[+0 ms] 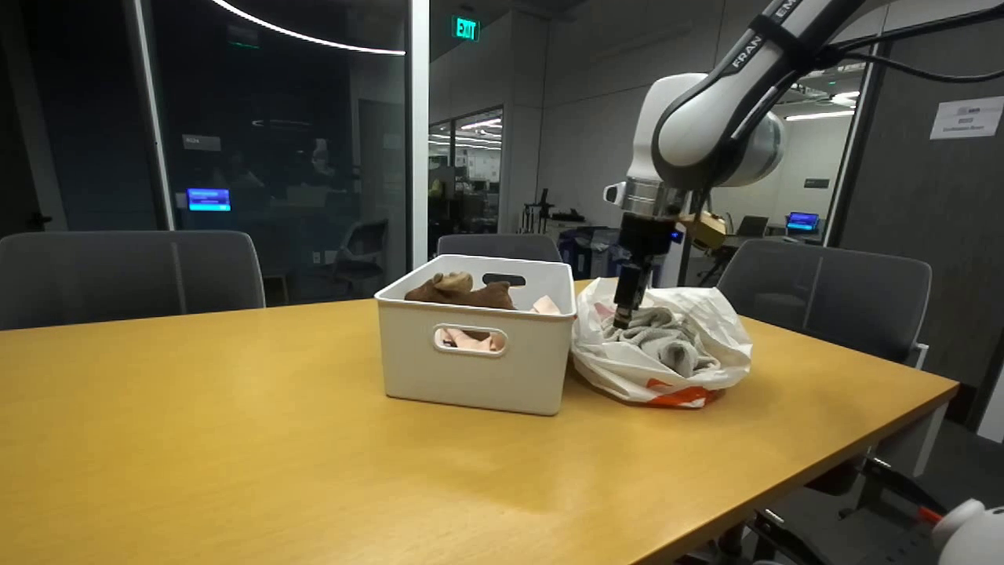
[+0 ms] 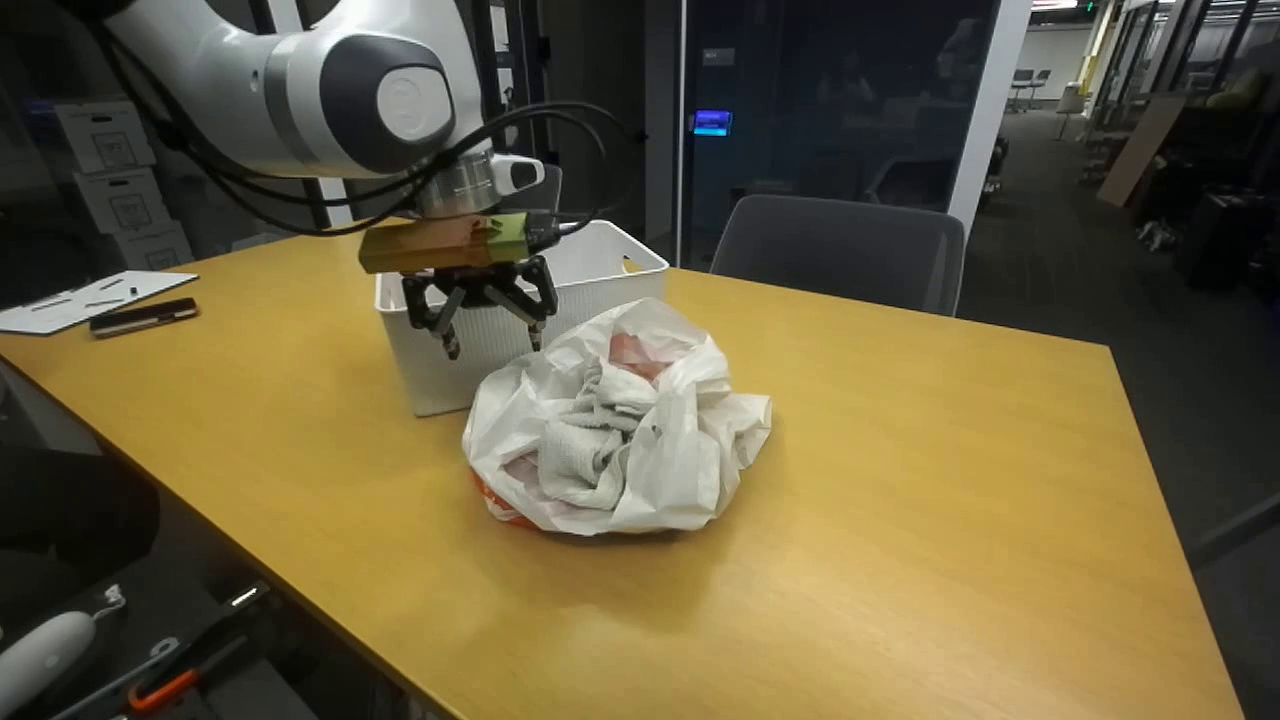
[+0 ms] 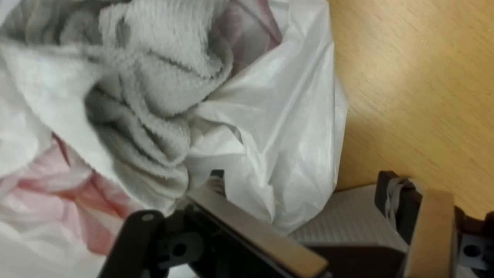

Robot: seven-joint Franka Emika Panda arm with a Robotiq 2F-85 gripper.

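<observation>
Surface (image 1: 274, 439) under it all, tan wood look. White bin (image 1: 471, 377) on top, plastic bag (image 2: 690, 465) right beside it. Gripper (image 2: 494, 350) spread pretty much wide, gripping nothing, hanging over bag's bin-side edge; can't tell if it touches plastic. Gray towel (image 2: 580, 465) bunched in bag's mouth.

Exit sign (image 1: 465, 29) lit green. Blue screen (image 1: 209, 199) aglow. Dark chairs (image 1: 823, 302) around counter (image 1: 235, 439). On counter: white sheet (image 2: 90, 301), slim dark object (image 2: 145, 317) just beside it. Pale cartons (image 2: 106, 138) behind, stacked three high.
</observation>
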